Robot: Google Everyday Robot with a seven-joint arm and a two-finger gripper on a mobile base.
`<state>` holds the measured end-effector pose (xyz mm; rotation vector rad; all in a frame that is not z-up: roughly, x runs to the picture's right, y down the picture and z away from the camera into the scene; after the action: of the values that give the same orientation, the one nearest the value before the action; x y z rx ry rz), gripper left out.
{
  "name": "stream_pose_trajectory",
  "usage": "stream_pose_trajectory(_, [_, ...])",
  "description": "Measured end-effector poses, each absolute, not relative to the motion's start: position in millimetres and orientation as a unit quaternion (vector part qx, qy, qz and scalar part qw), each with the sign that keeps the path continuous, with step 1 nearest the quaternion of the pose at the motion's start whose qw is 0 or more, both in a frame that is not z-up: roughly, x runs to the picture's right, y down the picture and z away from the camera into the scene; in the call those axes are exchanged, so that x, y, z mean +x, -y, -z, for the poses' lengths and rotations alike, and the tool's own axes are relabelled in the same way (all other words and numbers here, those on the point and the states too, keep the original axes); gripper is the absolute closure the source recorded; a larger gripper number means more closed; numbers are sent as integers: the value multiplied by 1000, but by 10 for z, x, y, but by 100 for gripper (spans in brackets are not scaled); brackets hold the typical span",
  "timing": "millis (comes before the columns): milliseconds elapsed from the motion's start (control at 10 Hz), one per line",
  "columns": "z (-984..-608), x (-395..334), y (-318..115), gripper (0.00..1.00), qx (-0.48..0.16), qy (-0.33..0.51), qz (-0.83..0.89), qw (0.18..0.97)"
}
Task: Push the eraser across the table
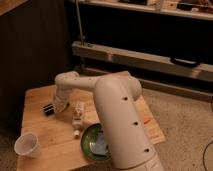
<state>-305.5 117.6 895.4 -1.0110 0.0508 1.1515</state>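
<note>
The eraser (48,109), a small flat black block with a pale stripe, lies on the left part of the light-wood table (45,127). My white arm reaches from the right over the table and bends down. The gripper (58,104) is low over the tabletop, right next to the eraser's right side. I cannot tell whether it touches the eraser.
A white tube-like bottle (77,118) lies just right of the gripper. A green plate (95,142) sits at the front, partly behind my arm. A white cup (27,145) stands at the front left corner. A small orange piece (146,120) lies near the right edge.
</note>
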Motion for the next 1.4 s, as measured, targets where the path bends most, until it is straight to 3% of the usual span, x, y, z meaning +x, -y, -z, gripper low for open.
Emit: stream_pose_trajectory(1400, [-9361,-3082,-793,100,-447,-56,-565,691])
